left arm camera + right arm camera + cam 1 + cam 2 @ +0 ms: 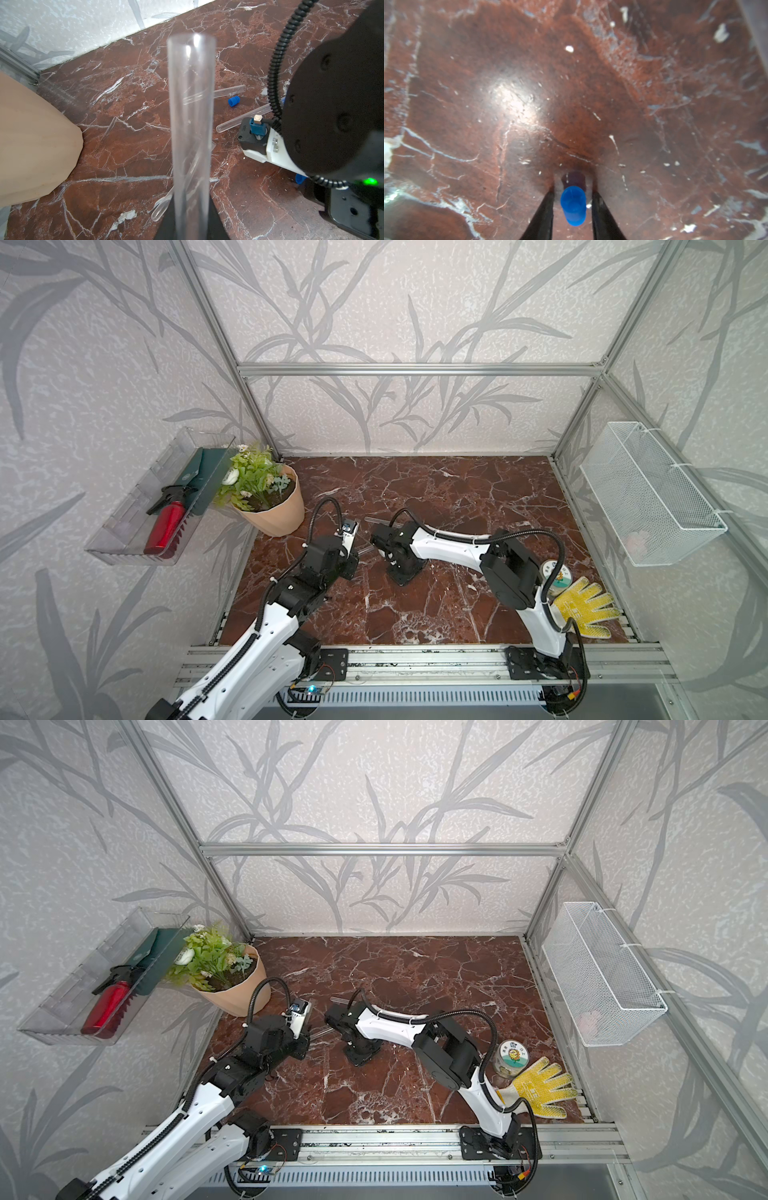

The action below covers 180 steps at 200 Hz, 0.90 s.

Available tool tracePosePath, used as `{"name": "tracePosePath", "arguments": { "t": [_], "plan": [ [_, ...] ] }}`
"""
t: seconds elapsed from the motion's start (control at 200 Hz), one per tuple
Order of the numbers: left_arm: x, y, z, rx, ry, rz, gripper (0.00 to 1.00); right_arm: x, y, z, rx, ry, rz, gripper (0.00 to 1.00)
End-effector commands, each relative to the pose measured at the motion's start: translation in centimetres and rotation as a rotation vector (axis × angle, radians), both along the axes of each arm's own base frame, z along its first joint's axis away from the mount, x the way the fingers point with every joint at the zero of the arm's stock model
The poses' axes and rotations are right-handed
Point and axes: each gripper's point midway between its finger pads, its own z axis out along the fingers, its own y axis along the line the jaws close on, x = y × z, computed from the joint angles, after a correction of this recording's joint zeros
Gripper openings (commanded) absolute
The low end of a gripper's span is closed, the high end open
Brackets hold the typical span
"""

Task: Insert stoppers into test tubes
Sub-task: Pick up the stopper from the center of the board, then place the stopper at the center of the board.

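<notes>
Closest to the lens: clear tube (191, 124), clamped at its lower end by the left gripper (191, 199). Jaws are tight on it, and the open mouth points away from the wrist, empty, no plug in yet.

We see the right gripper (573, 193) down at the bench (488, 62), jaws narrow but not closed. Its fingers (544, 216) straddle one blue stopper (573, 207), about centred between them, with a thin gap showing on each side, so we read it as not gripped yet. We cannot tell whether that stopper stands upright or lies on its side.

In both top views the two grippers sit near each other, left of the bench's middle, near the flower pot (276, 510) by the back left corner.

Loose on the bench past the held tube:
- three loose tubes (228, 91)
- a second stopper (233, 101) just beside one of them
- a bit of blue (300, 178) half hidden under the right arm (332, 93)

Risks, our call:
- The stopper is tiny and the bench glossy, so an uneven close could pop it out sideways or pinch it crooked.
- A crooked plug would miss or jam at the tube mouth.
- A hard off-axis push could slide the tube in the left jaws.
- The right arm hangs low over the loose tubes, so a sweep could roll them.
</notes>
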Motion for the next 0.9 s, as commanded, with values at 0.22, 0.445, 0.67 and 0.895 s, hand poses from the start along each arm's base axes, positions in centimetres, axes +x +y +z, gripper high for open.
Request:
{"name": "tracePosePath", "arguments": {
  "t": [0.22,0.445,0.67,0.895],
  "plan": [
    [-0.4,0.3,-0.4,-0.002,0.010,0.010,0.00,0.5,-0.7,-0.1,-0.055,-0.026,-0.012,0.19],
    [-0.4,0.3,-0.2,0.000,0.009,0.005,0.00,1.5,-0.6,1.4,-0.039,-0.090,-0.060,0.10],
    [-0.3,0.0,0.0,-0.009,0.009,-0.007,0.00,3.4,-2.9,6.9,0.035,-0.223,-0.391,0.07],
    [0.4,0.4,0.3,-0.034,-0.007,0.055,0.00,2.9,-8.3,9.7,0.099,-0.245,-1.070,0.00]
  ]
}}
